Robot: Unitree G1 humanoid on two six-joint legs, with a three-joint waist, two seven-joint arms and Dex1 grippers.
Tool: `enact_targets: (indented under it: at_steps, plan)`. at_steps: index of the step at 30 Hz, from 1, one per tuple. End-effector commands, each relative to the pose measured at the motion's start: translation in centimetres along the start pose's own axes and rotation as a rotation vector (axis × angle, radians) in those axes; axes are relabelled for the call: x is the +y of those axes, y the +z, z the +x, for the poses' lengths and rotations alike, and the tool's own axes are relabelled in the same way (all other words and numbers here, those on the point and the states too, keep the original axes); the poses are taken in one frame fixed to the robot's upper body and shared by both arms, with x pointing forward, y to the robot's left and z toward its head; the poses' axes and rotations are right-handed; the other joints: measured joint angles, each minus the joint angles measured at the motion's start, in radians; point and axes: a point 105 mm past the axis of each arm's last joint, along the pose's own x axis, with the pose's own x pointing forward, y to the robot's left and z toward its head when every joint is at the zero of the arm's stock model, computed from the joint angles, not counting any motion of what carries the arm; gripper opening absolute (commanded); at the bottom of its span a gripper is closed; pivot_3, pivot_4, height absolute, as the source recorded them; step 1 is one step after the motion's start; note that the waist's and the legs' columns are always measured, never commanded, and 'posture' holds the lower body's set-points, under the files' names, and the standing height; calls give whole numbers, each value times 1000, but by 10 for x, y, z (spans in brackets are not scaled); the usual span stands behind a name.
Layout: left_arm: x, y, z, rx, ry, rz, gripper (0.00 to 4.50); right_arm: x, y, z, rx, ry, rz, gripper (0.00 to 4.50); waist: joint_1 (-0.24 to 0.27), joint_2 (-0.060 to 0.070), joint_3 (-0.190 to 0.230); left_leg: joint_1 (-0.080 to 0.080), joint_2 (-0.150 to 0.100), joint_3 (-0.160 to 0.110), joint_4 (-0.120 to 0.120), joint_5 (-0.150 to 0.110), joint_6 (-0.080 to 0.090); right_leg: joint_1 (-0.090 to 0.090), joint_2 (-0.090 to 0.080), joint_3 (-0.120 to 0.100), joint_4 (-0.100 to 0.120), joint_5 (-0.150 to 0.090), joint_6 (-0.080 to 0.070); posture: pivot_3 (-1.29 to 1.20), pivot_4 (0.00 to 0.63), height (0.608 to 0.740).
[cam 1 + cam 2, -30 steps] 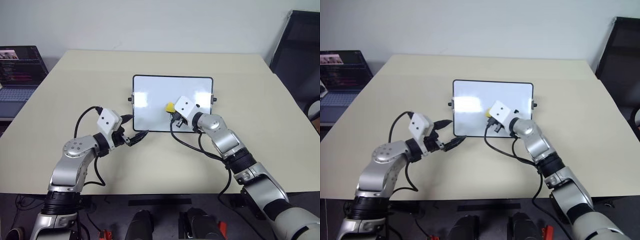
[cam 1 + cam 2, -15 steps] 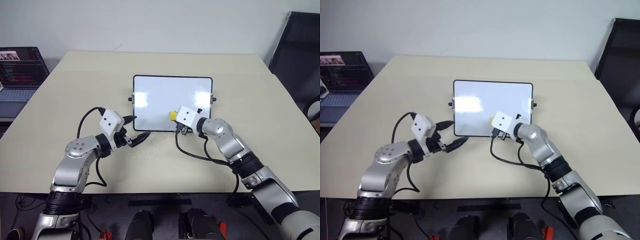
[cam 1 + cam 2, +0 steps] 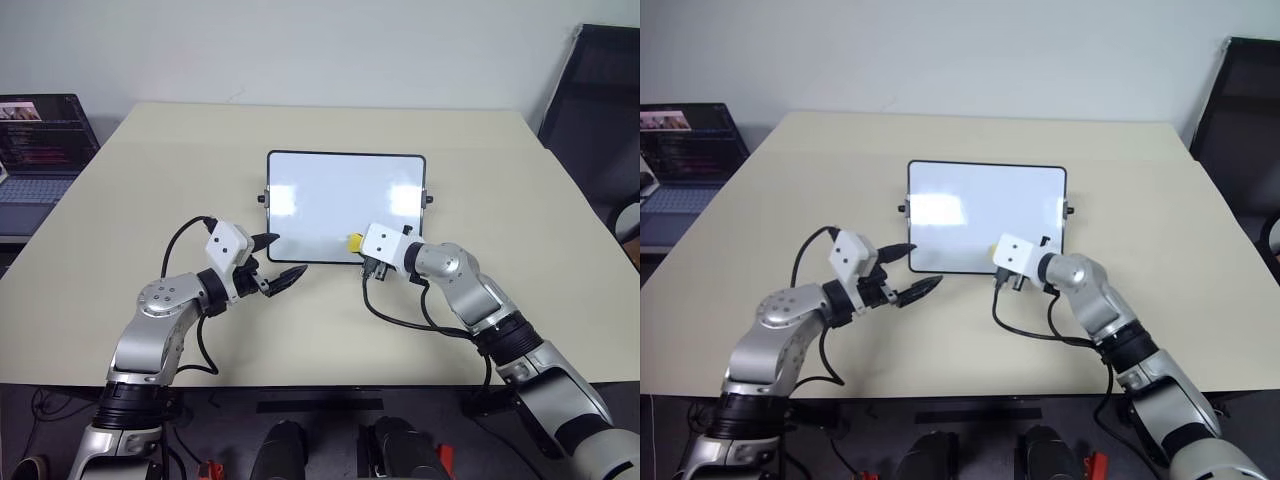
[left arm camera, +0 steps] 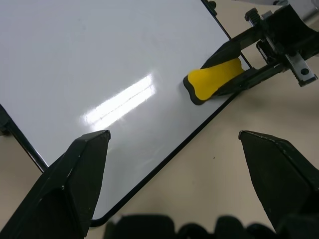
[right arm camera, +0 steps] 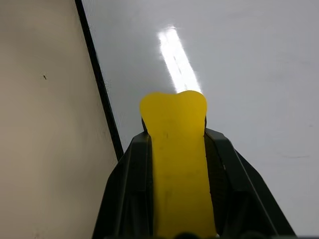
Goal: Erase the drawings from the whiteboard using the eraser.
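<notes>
Eraser [image 3: 354, 241] pinched in right gripper [image 3: 360, 246] at whiteboard [image 3: 330, 190] near edge, left gripper [image 3: 277, 259] spread.

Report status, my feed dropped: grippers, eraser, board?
Right gripper shut on eraser at whiteboard near edge. Left gripper open beside board's corner, holding nothing. No drawings seen. Nothing in the way.

Yellow eraser [image 5: 177, 164], glossy white whiteboard [image 3: 330, 195] with black frame, beige table [image 3: 500, 190].
</notes>
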Motion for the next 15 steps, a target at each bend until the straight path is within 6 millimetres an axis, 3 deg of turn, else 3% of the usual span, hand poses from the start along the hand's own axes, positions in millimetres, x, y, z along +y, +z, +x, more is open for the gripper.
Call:
enact_targets:
  at_steps: [1, 8, 12, 15]
  plan:
    - [-2, 17, 3, -44, -13, 35, 4500, -28, -5, 1, 15, -150, 52, 1029, -3, 0, 0, 0, 0, 0, 0, 0, 0, 0, 0, 0, 0, 0, 0, 0, 150, 740]
    - [-5, 21, 4, -47, -23, 36, 4500, -32, 19, -3, -100, -184, 161, 1021, -10, 0, 0, 0, 0, 0, 0, 1, 1, 0, 0, 0, -1, 2, 0, 0, 150, 740]
    - [-8, 28, 7, -60, -45, 58, 4500, -42, 32, -24, -184, -258, 323, 1021, -8, 0, 0, -5, 0, 0, -1, 1, 1, -4, 0, 0, -1, 2, 0, 0, 150, 740]
    - [-13, 37, 14, -75, -90, 91, 4500, -48, 26, -51, -197, -341, 458, 1021, 1, 0, 0, -9, 0, -2, -1, 0, 0, -6, 0, 0, -2, 2, 0, 0, 150, 740]
